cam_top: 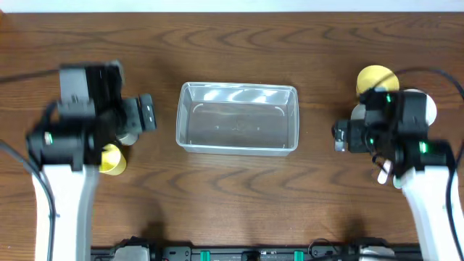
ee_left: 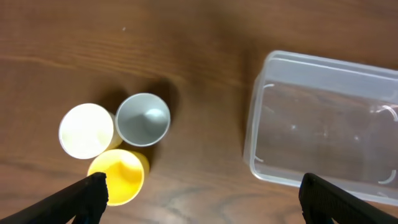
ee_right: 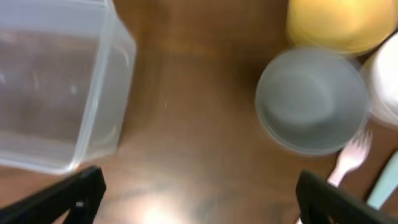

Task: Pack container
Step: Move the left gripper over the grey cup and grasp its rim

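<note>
The brown wood desk (cam_top: 232,203) is the biggest thing and holds all the rest. The tub (cam_top: 238,118) comes next. It's clear plastic w/ round corners and a rim, and it sits flat in the middle of the desk, open side up. You can see the wood right through it.

The L arm (cam_top: 61,203) stands on the L side of the tub, white w/ a black top part. The L hand (ee_left: 202,196) is near the tub's L end, not touching it. It's released, fingers (ee_left: 84,199) spread far apart.

The R arm (cam_top: 435,210) stands on the R side of the tub. The R hand (ee_right: 199,196) is near the tub's R end, also apart from it. It's released too, fingers (ee_right: 74,196) spread wide.

There are 3 bowls on the R side of the tub, packed close. The grey bowl (ee_right: 311,99) is nearest the tub, the yellow bowl (ee_right: 342,25) is beside it, and the white bowl (ee_right: 385,87) is farthest out. That pic is blurry, so can't tell if they touch.

There are 3 cups on the L side of the tub, bunched rim to rim. The grey cup (ee_left: 143,118) is nearest the tub, the white cup (ee_left: 86,130) is farthest, and the yellow cup (ee_left: 118,176) is btwn them.

A pink fork (ee_right: 349,155) lies on the R side of the tub, prongs right at the grey bowl. A pale blue thing (ee_right: 385,183) lies just past it, farther from the tub. It's cut off by the edge, so can't tell what it is.
</note>
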